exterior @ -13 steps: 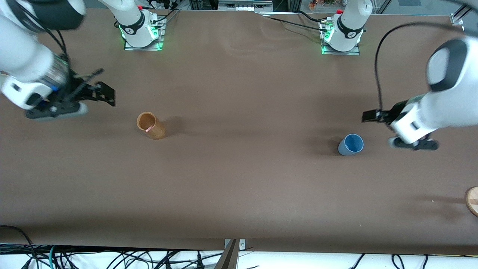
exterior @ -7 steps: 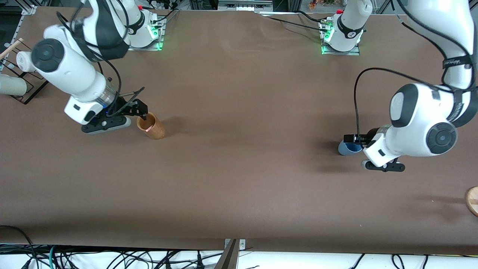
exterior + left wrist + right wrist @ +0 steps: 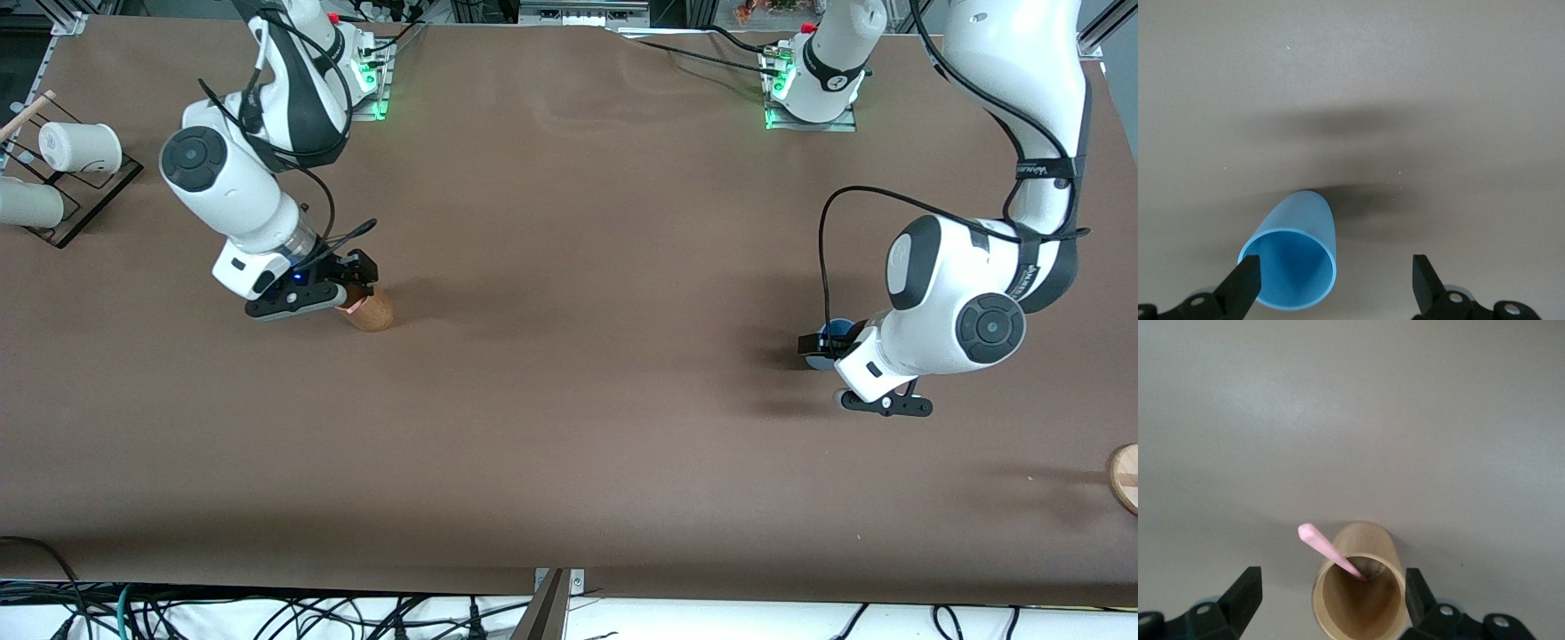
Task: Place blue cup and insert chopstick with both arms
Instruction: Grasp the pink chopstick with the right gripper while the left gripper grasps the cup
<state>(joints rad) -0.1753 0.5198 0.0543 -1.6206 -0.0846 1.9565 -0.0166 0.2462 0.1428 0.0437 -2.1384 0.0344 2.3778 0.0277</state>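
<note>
On the brown table [image 3: 569, 356], my 2 arms work at separate ends. My left gripper [image 3: 1335, 283] hangs over the blue cup [image 3: 1295, 257], jaws apart, 1 finger at its rim. The blue cup stands toward the left arm's end, well apart from the wooden cup [image 3: 1358, 587]. My right gripper [image 3: 1331, 597], jaws apart, straddles the wooden cup, where the chopstick [image 3: 1328, 550] leans.

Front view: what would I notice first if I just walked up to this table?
Two big white arms reach down. The left gripper is open around the blue cup toward the left arm's end of the table. The right gripper is open around the tan wooden cup, where the pink chopstick pokes out.
</note>
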